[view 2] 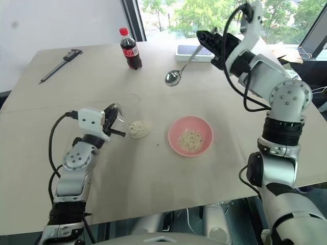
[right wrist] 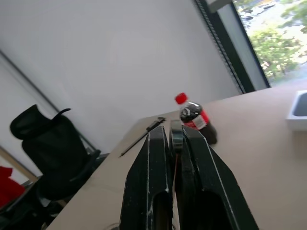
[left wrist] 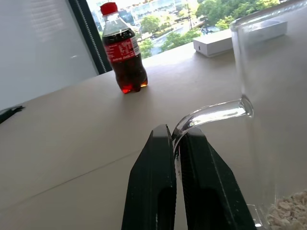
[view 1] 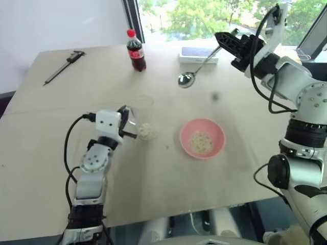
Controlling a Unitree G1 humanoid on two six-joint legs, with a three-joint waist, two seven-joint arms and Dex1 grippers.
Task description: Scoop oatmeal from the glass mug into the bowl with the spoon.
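Observation:
The clear glass mug [view 1: 144,115] stands on the table left of centre, with pale oatmeal [view 1: 148,131] in its bottom. My left gripper [view 1: 126,122] is shut on the mug's small side handle [left wrist: 211,114]. The pink bowl [view 1: 220,133] sits to the mug's right and holds some oatmeal [view 1: 200,143]. My right gripper [view 1: 225,41] is raised over the far side of the table, shut on the handle end of the silver spoon [view 1: 186,79]. The spoon hangs down to the left, its oval head above the table and behind the bowl.
A small cola bottle [view 1: 136,51] stands at the back of the table, and a dark caliper [view 1: 64,65] lies at the back left. A white box [view 1: 198,54] lies at the back near the window. An office chair [right wrist: 48,148] stands beyond the table.

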